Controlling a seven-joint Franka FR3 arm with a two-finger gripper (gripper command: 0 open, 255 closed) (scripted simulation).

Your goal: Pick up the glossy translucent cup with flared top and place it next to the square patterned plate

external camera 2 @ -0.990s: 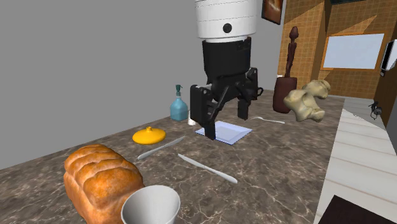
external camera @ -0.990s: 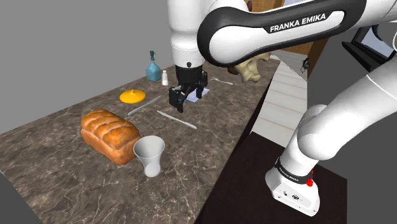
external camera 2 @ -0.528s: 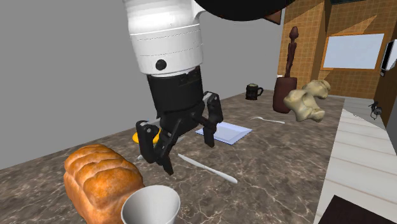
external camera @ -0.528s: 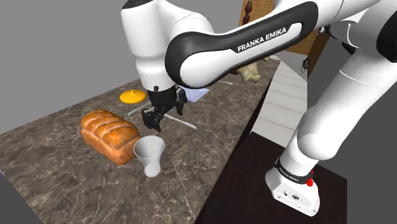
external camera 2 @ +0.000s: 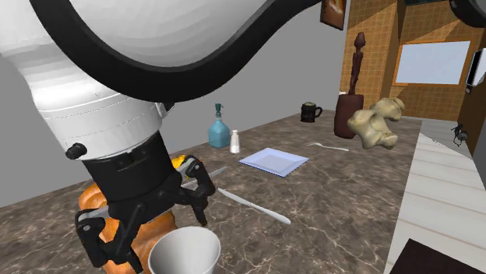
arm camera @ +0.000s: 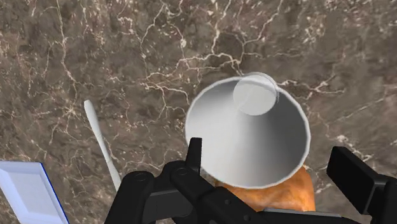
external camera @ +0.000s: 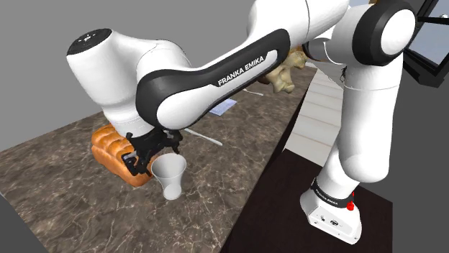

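The gripper [arm camera: 270, 159] hangs over the white flared cup [arm camera: 248, 137], fingers spread and not clasping it. The cup stands upright on the marble counter [arm camera: 95, 51] beside the bread loaf [external camera: 108, 144], well apart from the square plate [external camera 2: 272, 161].

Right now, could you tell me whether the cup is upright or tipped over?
Upright: the cup stands on its narrow base on the counter, wide rim up; the wrist view looks into it.

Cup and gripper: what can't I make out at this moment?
Cup: lower body cut off by the second exterior view's bottom edge.
Plate: mostly behind the arm in the shoulder view.
Bread loaf: mostly hidden by cup and gripper in the wrist view.
Whether the open fingers touch the cup: cannot tell.
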